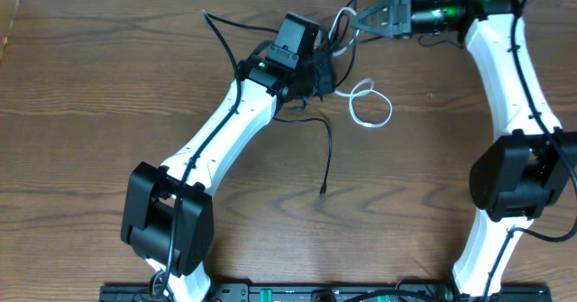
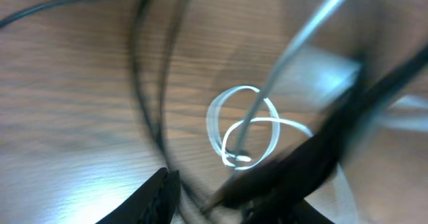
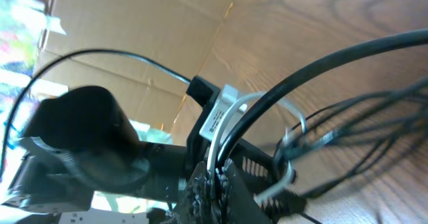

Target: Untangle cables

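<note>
Most of the untangling is left, by my reading. The cables [image 1: 335,50] sit bunched in a knot at the far middle of the counter [image 1: 90,113], between the two arms. The right end effector [image 1: 350,18] is clenched, and its wrist view shows black and white strands running into its fingertips, so it appears to grasp the cables. The left end effector [image 1: 315,78] is over the knot; it is partly open and closing, not yet grasping. Only a white cable [image 1: 370,104] loop and a couple of black tails [image 1: 326,153] lie free.
</note>
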`<action>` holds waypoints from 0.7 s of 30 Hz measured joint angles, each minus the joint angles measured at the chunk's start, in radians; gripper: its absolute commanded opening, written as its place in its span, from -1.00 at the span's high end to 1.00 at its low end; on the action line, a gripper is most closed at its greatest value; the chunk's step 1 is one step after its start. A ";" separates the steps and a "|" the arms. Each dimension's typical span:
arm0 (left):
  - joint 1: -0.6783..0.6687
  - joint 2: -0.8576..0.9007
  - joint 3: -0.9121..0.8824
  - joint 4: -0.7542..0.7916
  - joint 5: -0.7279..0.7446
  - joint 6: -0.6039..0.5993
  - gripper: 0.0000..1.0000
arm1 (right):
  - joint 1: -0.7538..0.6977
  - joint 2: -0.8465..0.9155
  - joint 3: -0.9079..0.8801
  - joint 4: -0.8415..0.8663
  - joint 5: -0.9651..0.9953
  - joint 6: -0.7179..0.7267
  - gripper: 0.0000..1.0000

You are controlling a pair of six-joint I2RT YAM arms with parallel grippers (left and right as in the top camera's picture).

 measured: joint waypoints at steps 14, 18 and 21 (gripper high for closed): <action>0.006 0.000 -0.001 -0.122 -0.137 0.033 0.85 | -0.191 -0.207 0.010 -0.058 0.071 0.005 0.98; 0.015 0.000 -0.001 -0.099 -0.056 0.141 0.23 | -0.145 -0.205 0.010 -0.145 0.302 -0.014 0.35; 0.004 0.004 -0.001 -0.094 -0.007 0.211 0.02 | -0.112 -0.204 0.010 -0.166 0.442 -0.023 0.13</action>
